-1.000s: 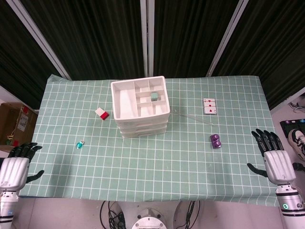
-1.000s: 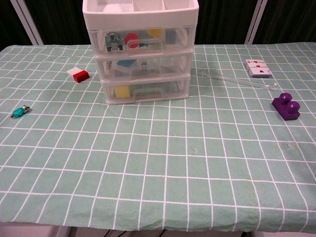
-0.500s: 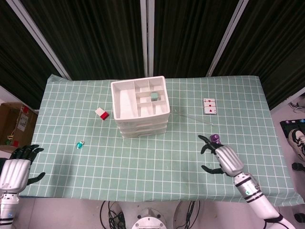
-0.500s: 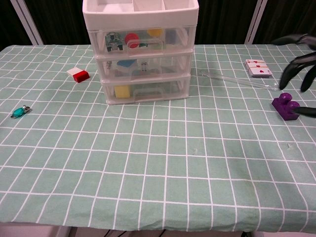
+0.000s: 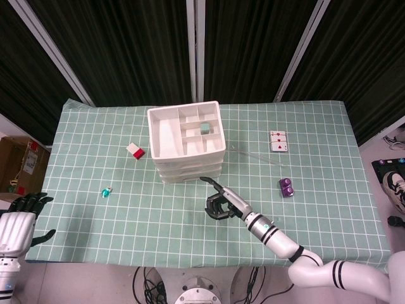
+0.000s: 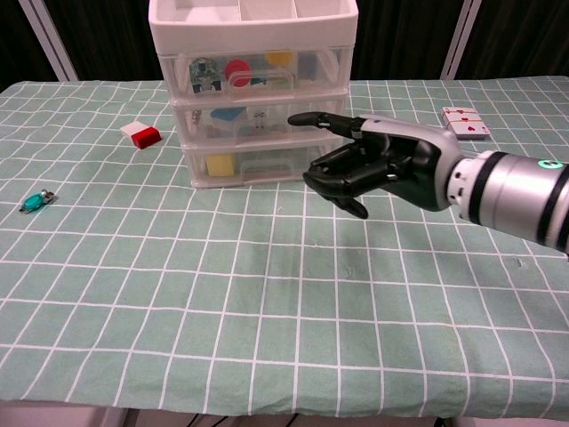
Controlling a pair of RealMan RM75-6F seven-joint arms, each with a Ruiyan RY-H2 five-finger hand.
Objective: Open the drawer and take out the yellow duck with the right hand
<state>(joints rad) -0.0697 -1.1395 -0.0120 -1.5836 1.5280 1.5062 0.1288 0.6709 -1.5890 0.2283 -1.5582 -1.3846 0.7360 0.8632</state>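
- The right hand (image 6: 373, 169) hung just before the white three-drawer cabinet (image 6: 253, 98), one finger pointing at it, the others curled in on nothing.
- The left hand (image 5: 16, 221) idled off the table's corner, fingers apart, holding nothing.
- All drawers were closed; the yellow object (image 6: 220, 165) in the bottom drawer (image 6: 267, 165) looked like a square block.
- Approach step; next, hook a drawer's handle and pull.
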